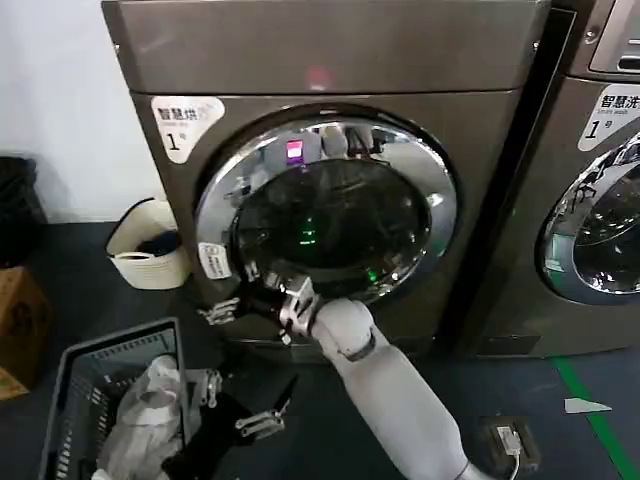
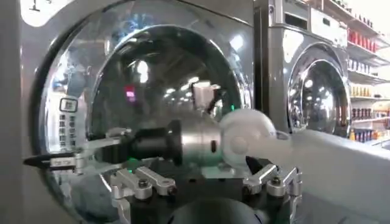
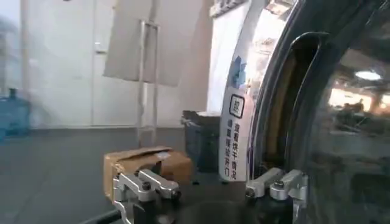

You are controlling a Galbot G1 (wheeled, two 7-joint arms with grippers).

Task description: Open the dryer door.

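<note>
Presently the large round dryer door (image 1: 325,215), with wide chrome rim and dark tinted glass porthole, sits shut, or very nearly so, in the front of the grey-bronze dryer (image 1: 330,60). The right gripper (image 1: 228,308) is extended at the door's lower-left rim, on the side where a recessed handle slot (image 3: 289,103) runs along the rim; its fingers are spread and grasp nothing, and contact with the rim cannot be confirmed. The left gripper (image 1: 240,400) hangs lower, well clear of the door, beside the grey plastic laundry basket (image 1: 75,385) near the floor's left edge; its fingers are likewise released and empty.

Judgement: the right arm is the nearer and is the working arm. The door lies immediately ahead of and beside its fingers, so the coming move depends on a fingertip hooking behind the rim at the slot and pulling outward, away from the machine.

The left wrist view shows the right gripper (image 2: 73,159) side-on against the glass, fingers parted. The right wrist view shows the slot's dark recess at close range, beside a white label strip (image 3: 236,115).
</note>
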